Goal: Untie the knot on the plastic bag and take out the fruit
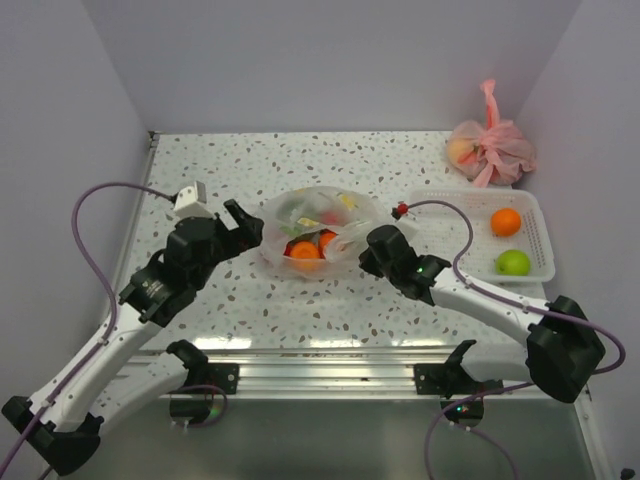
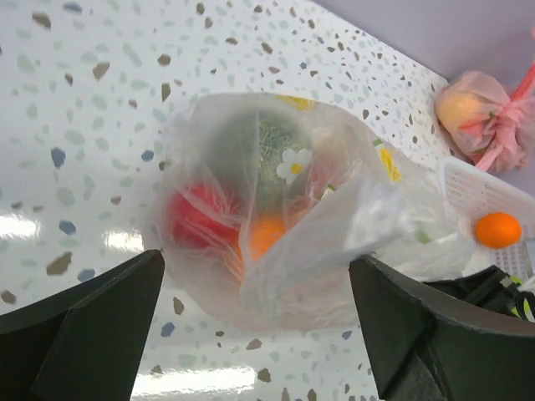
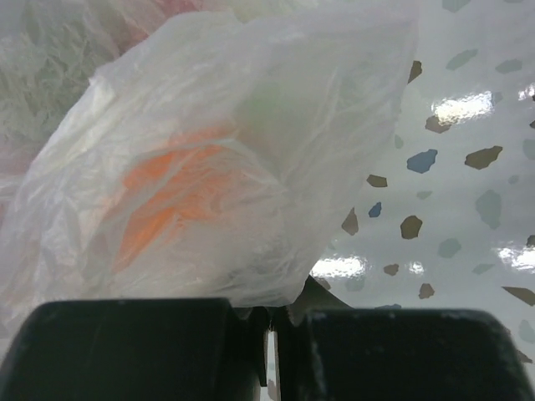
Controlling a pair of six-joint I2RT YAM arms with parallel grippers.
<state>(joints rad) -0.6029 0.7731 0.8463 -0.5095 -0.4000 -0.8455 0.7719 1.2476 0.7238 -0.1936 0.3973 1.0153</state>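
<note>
The plastic bag point(image 1: 315, 228) lies mid-table, clear with flower prints. Through it I see fruit: an orange point(image 1: 305, 250), a red one point(image 2: 196, 219), an orange one point(image 2: 266, 234) and a larger dull green lumpy one point(image 2: 259, 150). My left gripper point(image 1: 245, 225) is wide open at the bag's left side; in its wrist view the bag point(image 2: 318, 276) sits just ahead of the gripper point(image 2: 257, 280). My right gripper point(image 1: 365, 250) is shut on a loose fold of the bag point(image 3: 251, 167) at its right side, the plastic pinched at the gripper point(image 3: 269, 322). I cannot make out the knot.
A white basket point(image 1: 535, 215) at the right holds an orange point(image 1: 506, 221) and a green fruit point(image 1: 513, 262). A tied pink bag point(image 1: 490, 150) with fruit sits in the back right corner. Walls close in on the left, back and right.
</note>
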